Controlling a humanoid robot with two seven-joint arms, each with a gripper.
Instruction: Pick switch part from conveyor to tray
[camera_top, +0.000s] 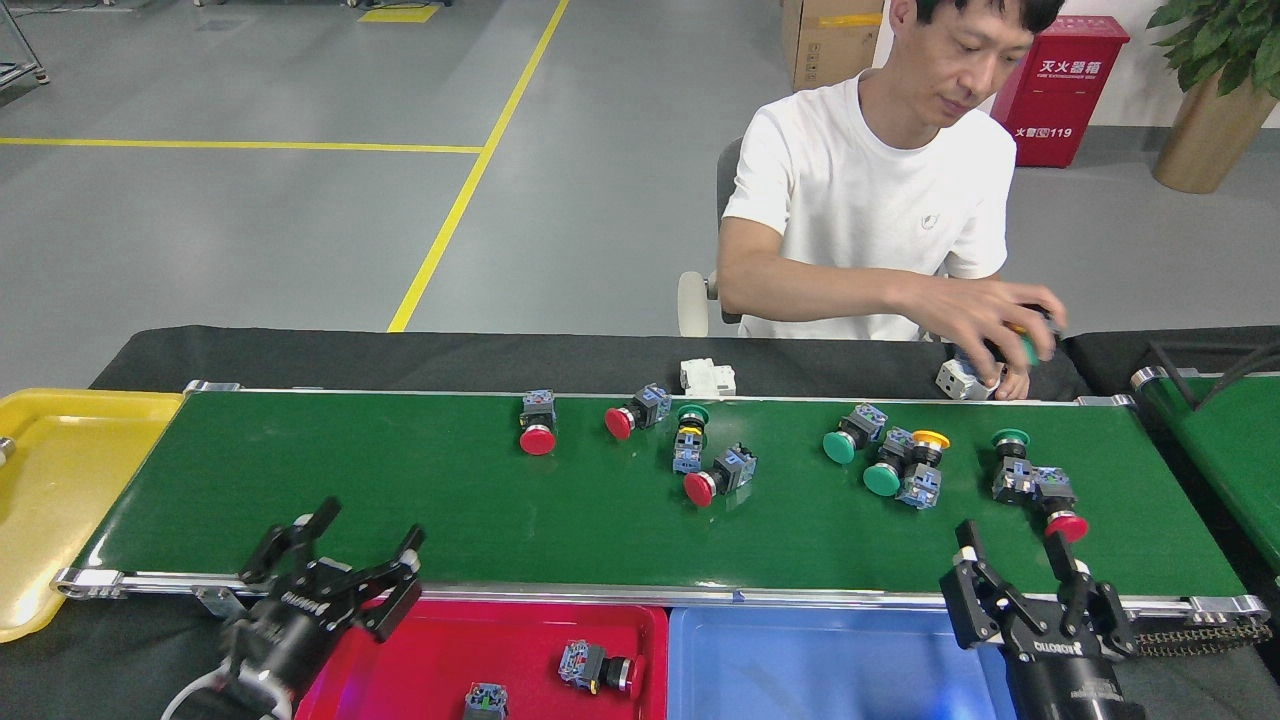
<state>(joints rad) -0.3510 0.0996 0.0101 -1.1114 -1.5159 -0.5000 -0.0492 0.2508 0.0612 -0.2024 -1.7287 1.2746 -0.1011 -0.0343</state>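
Matte green conveyor (400, 500) carries round-capped switch parts (537, 438).

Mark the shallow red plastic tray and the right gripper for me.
Shallow red plastic tray (480, 640): head view, bare floor of the tray.
Right gripper (1015, 565): head view, midway between its open fingertips.

We see shallow yellow plastic tray (60, 480) at far left on black table cover (400, 355). Shallow blue plastic tray (810, 665) sits at near edge. Second green belt (1235, 450) shows partly at right. Person in white T-shirt (870, 200) sits behind table. White plastic block (708, 377) lies on cover. Beyond we note grey floor with yellow lines (470, 185), red metal fire cabinet (1058, 90), cardboard box (825, 40), potted plant (1215, 90).
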